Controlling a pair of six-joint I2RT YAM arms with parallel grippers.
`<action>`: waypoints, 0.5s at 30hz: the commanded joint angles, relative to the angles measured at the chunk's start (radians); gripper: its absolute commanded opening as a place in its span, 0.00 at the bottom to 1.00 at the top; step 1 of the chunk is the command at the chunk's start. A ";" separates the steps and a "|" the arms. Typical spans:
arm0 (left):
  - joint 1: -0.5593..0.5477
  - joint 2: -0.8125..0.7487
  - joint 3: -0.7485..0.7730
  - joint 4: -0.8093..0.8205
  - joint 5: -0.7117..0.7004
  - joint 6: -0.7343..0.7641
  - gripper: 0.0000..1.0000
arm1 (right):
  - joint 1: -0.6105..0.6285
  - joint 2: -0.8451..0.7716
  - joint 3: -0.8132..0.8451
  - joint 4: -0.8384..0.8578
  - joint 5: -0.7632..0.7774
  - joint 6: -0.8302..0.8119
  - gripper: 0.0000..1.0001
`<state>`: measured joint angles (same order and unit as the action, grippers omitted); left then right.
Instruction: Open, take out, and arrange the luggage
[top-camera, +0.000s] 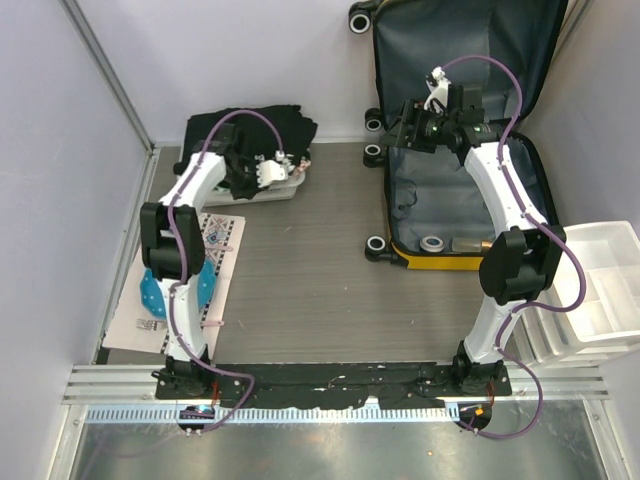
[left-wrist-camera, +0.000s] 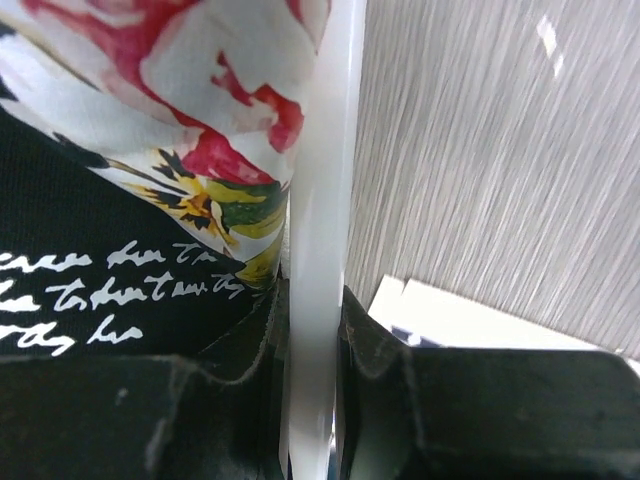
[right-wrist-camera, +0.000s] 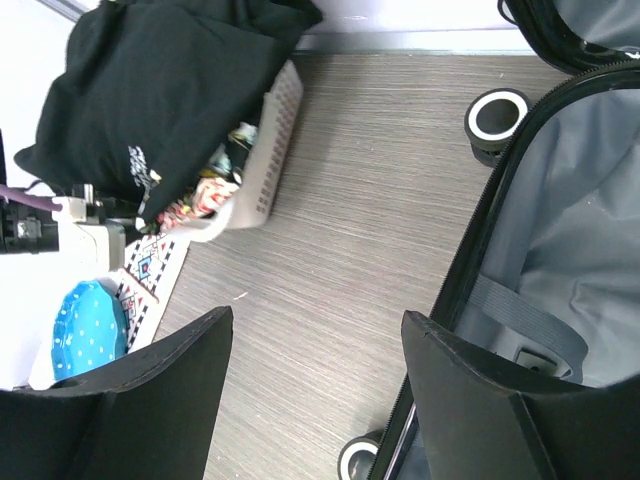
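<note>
At near left of table (top-camera: 320, 280): blue dish (right-wrist-camera: 85, 325) on printed mat (top-camera: 222, 240). Near right: white drawer bins (top-camera: 605, 270). Farther, left rear: left gripper (top-camera: 275, 172) clamped narrow on rim of white basket (right-wrist-camera: 270, 130); black clothing (top-camera: 255, 130) heaped in basket. Right rear: yellow suitcase (top-camera: 430, 200) lay open, lower shell flat on table, lid (top-camera: 450, 30) propped against back wall. Right gripper (right-wrist-camera: 317, 315) hovered over lower shell, jaws wide, holding nothing.

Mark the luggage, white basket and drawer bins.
luggage (top-camera: 428, 200): top external view, grey lining of the lower half.
white basket (right-wrist-camera: 272, 140): right wrist view, mesh side wall.
drawer bins (top-camera: 600, 230): top external view, far rim.
</note>
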<state>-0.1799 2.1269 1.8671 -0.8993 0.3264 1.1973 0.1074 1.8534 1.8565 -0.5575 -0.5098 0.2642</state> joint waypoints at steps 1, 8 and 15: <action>0.127 -0.108 -0.020 -0.012 -0.047 0.042 0.00 | -0.011 -0.068 0.001 0.001 0.016 -0.032 0.74; 0.315 -0.078 -0.007 -0.004 0.020 0.165 0.00 | -0.017 -0.066 -0.010 -0.016 0.017 -0.043 0.74; 0.408 -0.042 0.041 0.023 0.066 0.277 0.08 | -0.017 -0.065 -0.006 -0.027 0.019 -0.051 0.74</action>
<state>0.1864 2.1162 1.8400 -0.9142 0.3763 1.4227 0.0940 1.8515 1.8458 -0.5861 -0.4992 0.2371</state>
